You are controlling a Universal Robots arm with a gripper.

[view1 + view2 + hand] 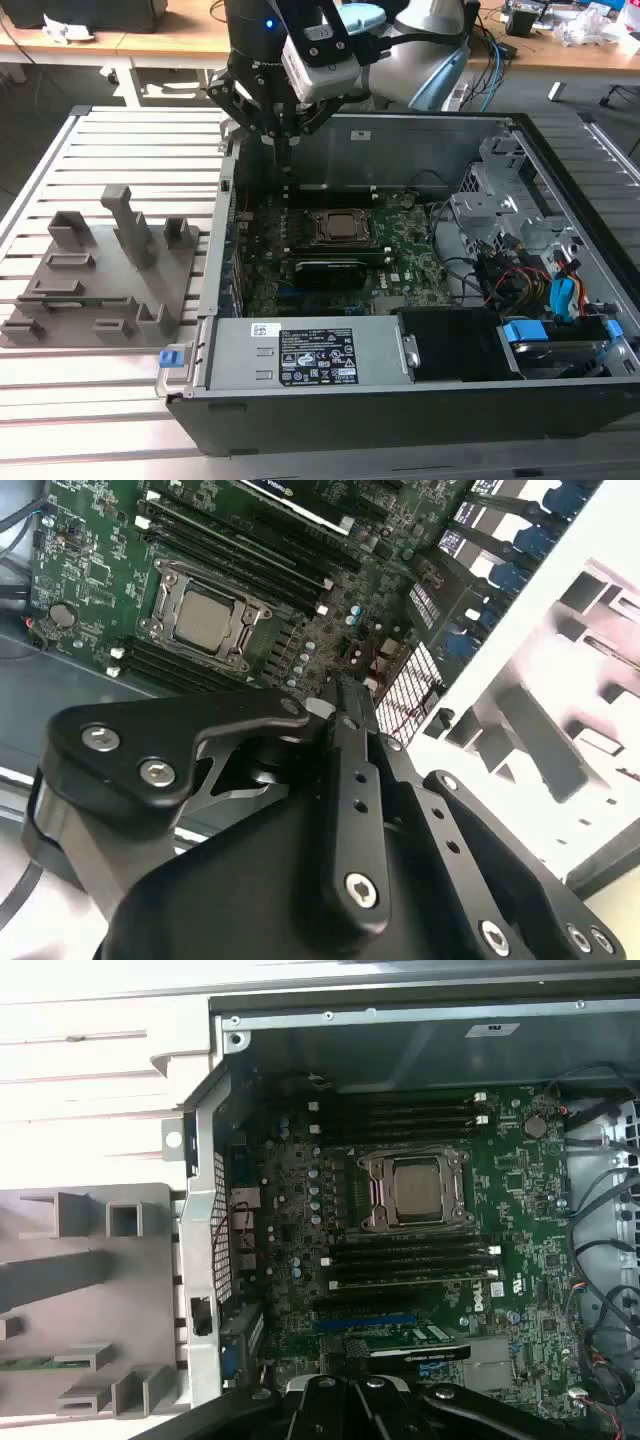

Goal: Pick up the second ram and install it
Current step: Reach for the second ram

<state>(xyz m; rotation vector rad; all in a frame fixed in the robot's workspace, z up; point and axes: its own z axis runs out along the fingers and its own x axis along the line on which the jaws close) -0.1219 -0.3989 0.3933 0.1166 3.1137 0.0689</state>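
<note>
- Your second ram (pixel 25 1363) sits in a slot of the grey holder tray (pixel 140 1310), outside the case. Its long axis runs across the tray toward the case's side wall.
- Gripper (pixel 287 140) hangs over the case corner nearest the tray (pixel 110 300), well apart from the ram. Fingers (pixel 348 730) are pressed together w/ nothing btwn them.
- Open case (pixel 400 140) lies on the slatted surface (pixel 100 130). Inside you've got the motherboard (pixel 300 1220) w/ CPU socket (pixel 415 1190) mid-board and dark mem slots (pixel 400 1260) either side of it.

One gripper (pixel 285 145), one motherboard (pixel 405 255), one grey tray (pixel 95 285)
</note>
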